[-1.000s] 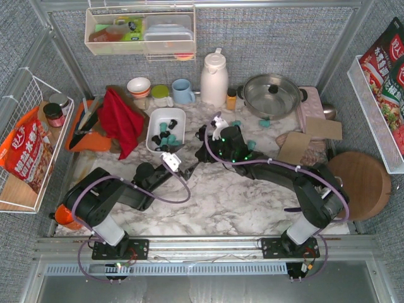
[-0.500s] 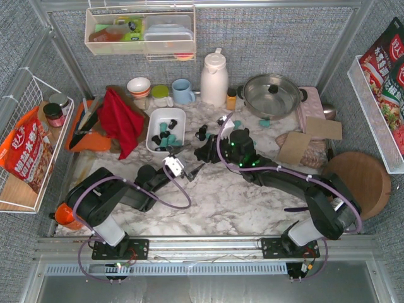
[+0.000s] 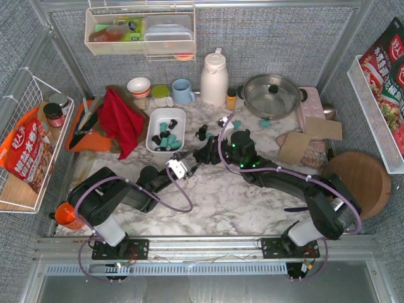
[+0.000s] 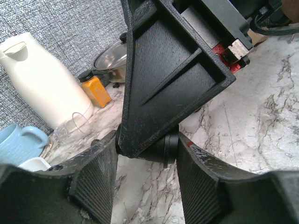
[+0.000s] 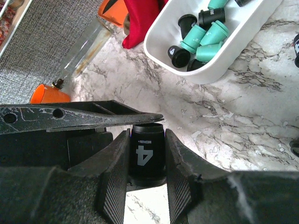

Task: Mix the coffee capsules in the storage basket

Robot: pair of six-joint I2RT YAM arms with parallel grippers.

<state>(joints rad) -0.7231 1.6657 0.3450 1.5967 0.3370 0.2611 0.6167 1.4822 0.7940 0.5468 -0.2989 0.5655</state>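
**Item:** black capsule (image 5: 147,158), marked 4.
**Location:** held above the marble table (image 3: 227,196), just near-right of the white basket (image 3: 182,115), where the two arms meet.
**Holders:** the right gripper (image 5: 147,136) is clamped on its sides. The left gripper (image 4: 148,156) is closing around the same capsule from the opposite side. This looks like a handover.
**Basket contents:** teal and black capsules (image 3: 165,136), bunched together.
**Elsewhere:** loose capsules (image 3: 202,132) lie on the table to the right of the basket.
**Handling advice:** the right jaws should let go only once the left hold is firm. The capsule should then be dropped from low, among the teal ones.
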